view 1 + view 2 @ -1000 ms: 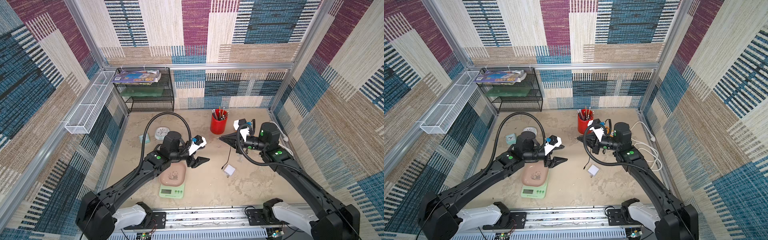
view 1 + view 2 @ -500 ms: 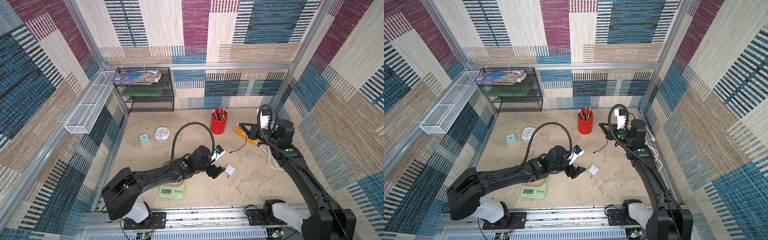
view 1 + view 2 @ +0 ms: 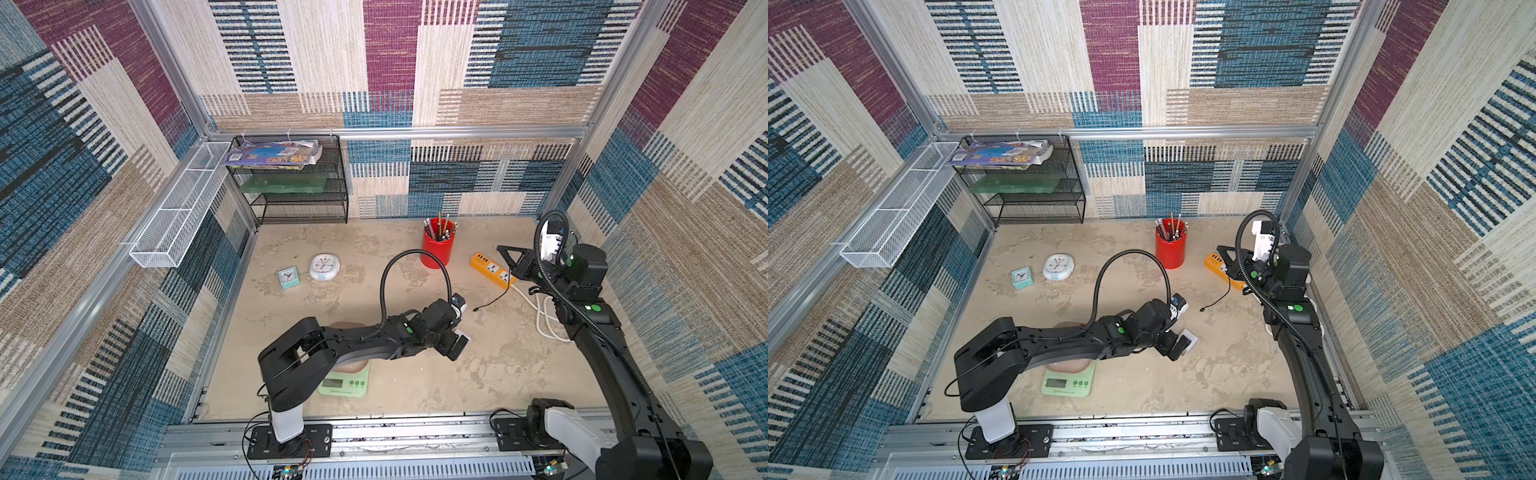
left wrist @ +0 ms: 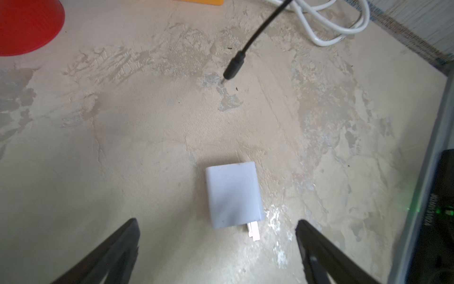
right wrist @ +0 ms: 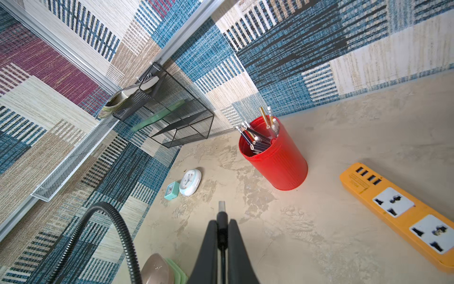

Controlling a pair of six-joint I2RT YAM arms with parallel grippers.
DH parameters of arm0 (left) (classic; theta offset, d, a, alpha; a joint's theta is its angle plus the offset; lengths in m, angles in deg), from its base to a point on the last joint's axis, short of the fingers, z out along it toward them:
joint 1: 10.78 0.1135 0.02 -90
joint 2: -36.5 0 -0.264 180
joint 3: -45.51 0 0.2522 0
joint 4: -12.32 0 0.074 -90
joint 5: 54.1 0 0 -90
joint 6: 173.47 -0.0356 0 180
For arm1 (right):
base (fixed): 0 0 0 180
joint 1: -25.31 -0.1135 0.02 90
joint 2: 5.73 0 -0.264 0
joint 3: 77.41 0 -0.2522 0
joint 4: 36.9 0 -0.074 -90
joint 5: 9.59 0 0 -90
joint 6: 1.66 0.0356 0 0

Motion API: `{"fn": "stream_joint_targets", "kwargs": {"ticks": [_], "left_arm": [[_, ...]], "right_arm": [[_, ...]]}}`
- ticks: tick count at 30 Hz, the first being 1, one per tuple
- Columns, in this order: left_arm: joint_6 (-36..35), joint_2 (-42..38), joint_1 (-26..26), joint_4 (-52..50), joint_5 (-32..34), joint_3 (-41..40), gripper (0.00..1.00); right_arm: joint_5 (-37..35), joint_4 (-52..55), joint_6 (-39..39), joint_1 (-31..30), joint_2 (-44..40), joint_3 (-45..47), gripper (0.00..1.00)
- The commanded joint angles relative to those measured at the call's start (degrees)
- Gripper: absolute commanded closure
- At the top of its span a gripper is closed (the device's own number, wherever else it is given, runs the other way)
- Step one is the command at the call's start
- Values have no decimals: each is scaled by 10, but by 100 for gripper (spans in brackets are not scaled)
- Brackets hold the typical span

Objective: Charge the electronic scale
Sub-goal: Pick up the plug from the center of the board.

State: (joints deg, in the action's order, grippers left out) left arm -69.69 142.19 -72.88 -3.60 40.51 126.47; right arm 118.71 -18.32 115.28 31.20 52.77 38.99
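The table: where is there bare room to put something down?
Roomiest: the front right of the table, between the scale and the right arm. Also bare: the back strip between the wire shelf and the red cup. Crowded: the right side, where the power strip, white cord, black cable and charger cluster.

The left arm covers most of the electronic scale's pink tray in both top views — only slivers of it show, the scale's display print too small to read. The left gripper half hides the white charger. In the right wrist view the picture's edge cuts off the scale, the power strip and the black cable.
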Motion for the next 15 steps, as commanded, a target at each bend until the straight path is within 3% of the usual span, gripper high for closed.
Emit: {"fn": "stream_joint_targets", "kwargs": {"ticks": [1, 7, 15], "left_arm": [[8, 30, -9, -57, 31, 37, 1], [5, 92, -28, -116, 72, 103, 3], [9, 131, -32, -150, 76, 139, 18]], "right_arm": [[-14, 11, 3, 2, -4, -3, 100], [-24, 27, -2, 9, -12, -7, 100], [-26, 36, -4, 14, -14, -13, 100]]}}
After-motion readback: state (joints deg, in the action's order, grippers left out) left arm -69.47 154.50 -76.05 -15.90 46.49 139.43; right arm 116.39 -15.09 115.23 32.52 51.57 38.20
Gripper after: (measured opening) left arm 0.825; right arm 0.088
